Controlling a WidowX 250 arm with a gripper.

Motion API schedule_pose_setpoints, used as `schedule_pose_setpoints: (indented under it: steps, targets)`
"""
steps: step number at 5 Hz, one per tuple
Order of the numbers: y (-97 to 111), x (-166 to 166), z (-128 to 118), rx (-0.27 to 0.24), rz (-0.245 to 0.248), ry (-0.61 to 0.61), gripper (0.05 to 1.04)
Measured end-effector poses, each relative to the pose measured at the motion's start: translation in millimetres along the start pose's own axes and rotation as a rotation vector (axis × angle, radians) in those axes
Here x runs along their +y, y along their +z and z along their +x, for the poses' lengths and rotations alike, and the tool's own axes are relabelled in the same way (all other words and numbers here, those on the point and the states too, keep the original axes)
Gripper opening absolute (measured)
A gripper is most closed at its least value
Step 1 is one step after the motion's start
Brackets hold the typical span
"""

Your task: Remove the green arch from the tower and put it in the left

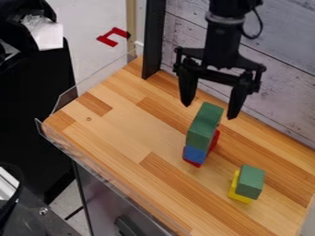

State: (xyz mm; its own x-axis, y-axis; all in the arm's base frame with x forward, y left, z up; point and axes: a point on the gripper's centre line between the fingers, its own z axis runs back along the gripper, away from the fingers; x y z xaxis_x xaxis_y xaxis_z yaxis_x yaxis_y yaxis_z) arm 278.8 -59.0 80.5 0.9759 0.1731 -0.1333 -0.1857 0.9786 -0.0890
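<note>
The black two-finger gripper [211, 104] hangs over the far end of the tower with its jaws spread wide and nothing between them; one finger stands to each side of the long green block, probably so that a descent would bring them down along its sides. That green wooden block [204, 126], most likely the arch the task means, lies on top of the tower, its length running away from the camera; whether it has a cut-out underneath cannot be made out. A blue wooden block [195, 155] sits under its near end, and red wooden pieces [214, 140] show beside and below the blue one, so the green block seems to rest on them as a cap, which would make it the natural first thing to lift. The grip would need to stay high, since fingers set too low could catch the red or blue and topple the stack. To the right in the camera view, well apart from the tower, a smaller green block [251, 181] leans against or rests on a yellow one [241, 187]; they should not hinder a move to the left. On that side the striped wooden tabletop [117, 124] ends at a low transparent rim [111, 177], so the block would best be set down inside it. Behind the tower, the whitewashed plank wall [283, 69] limits room at the back.
</note>
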Motion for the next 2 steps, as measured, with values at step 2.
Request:
schedule_pose_setpoints:
  steps: [2]
  targets:
    - [-20.9,3.4,-1.3,0.071,-0.001,0.022,1.0]
